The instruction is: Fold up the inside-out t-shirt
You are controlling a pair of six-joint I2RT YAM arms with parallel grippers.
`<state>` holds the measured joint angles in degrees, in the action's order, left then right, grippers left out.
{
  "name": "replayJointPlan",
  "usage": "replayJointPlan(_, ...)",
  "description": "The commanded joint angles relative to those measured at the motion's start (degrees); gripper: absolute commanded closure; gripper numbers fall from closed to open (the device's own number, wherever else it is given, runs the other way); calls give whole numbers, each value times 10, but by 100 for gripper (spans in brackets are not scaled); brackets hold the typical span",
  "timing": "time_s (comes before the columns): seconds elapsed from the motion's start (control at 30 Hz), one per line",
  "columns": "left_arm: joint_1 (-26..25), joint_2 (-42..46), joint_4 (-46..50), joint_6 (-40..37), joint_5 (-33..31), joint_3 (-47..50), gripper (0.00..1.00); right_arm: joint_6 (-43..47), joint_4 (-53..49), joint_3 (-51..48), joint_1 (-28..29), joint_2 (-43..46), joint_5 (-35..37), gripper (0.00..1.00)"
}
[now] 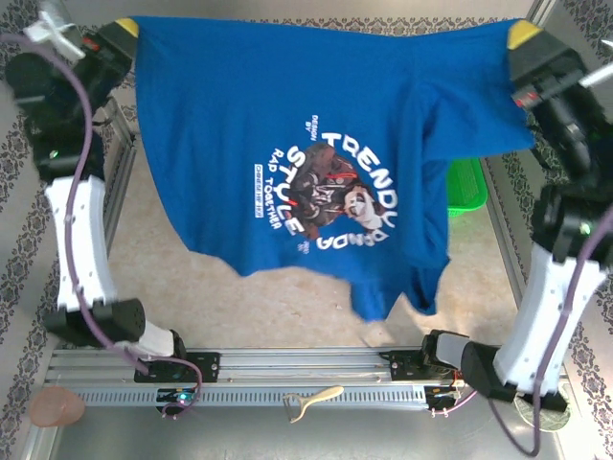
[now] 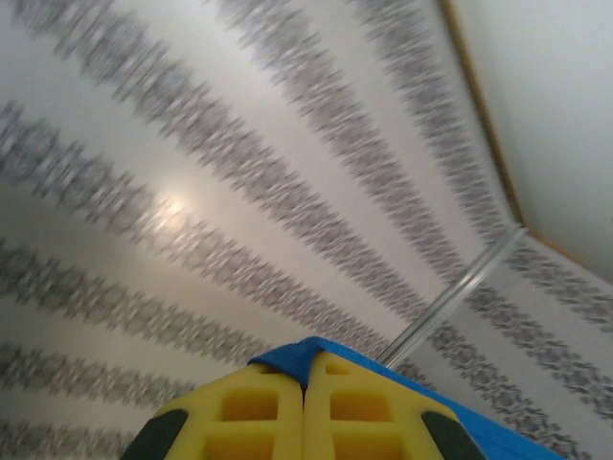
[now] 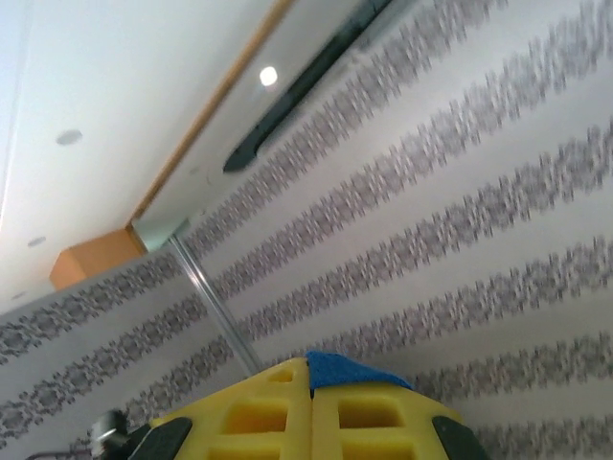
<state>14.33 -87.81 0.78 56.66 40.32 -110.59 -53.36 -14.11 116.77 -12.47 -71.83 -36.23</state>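
Note:
The royal-blue t-shirt (image 1: 249, 115) hangs stretched between both arms above the table, its white and red lettering facing the top camera. My left gripper (image 1: 126, 29) is shut on the shirt's upper left corner; in the left wrist view a blue fold (image 2: 292, 359) pokes out between the yellow pads (image 2: 230, 412). My right gripper (image 1: 524, 34) is shut on the upper right corner, with a blue tip (image 3: 350, 374) squeezed between its yellow pads (image 3: 369, 417). The lower hem and a sleeve droop toward the table at the right.
A green basket (image 1: 466, 187) stands on the table at the right, partly behind the shirt. The beige tabletop (image 1: 163, 259) lies inside a metal frame (image 1: 287, 369). A pale hook-shaped tool (image 1: 311, 400) rests at the near edge. Both wrist views face a patterned wall.

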Motion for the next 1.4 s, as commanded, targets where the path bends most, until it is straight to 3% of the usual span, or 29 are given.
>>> replayJointPlan(0.0, 15, -87, -4, 25, -19, 17, 100, 56, -13, -27, 39, -75, 69, 100)
replayJointPlan(0.2, 7, -220, 92, -8, -33, -149, 100, 61, -15, 71, 82, -229, 81, 100)
replayJointPlan(0.3, 3, -308, 173, -9, -42, -346, 100, 53, -52, 211, 97, -315, 76, 100)
replayJointPlan(0.4, 6, -395, 214, 31, -62, -545, 100, 37, -120, 428, 101, -407, 79, 100)
replayJointPlan(0.47, 13, -393, 179, 70, -68, -541, 100, 11, -143, 526, 96, -447, 81, 100)
replayJointPlan(0.53, 14, -378, 180, 67, -62, -520, 100, 11, -148, 525, 95, -439, 72, 100)
replayJointPlan(0.63, 12, -354, 232, 22, -28, -483, 100, 84, -170, 393, 111, -357, 71, 100)
replayJointPlan(0.73, 9, -306, 271, -47, -1, -378, 100, 114, -83, 105, 129, -211, 94, 100)
replayJointPlan(0.9, 10, -120, 108, -89, 3, 66, 100, 115, 40, -375, 162, 8, 117, 100)
replayJointPlan(1.0, 11, -41, 46, -117, 2, 297, 100, 105, 72, -592, 186, 106, 133, 100)
replayJointPlan(1.17, 12, 13, -7, -153, -4, 544, 100, 80, 86, -835, 238, 215, 174, 100)
replayJointPlan(1.37, 14, 38, 32, -192, -36, 653, 100, 58, 50, -967, 294, 308, 215, 100)
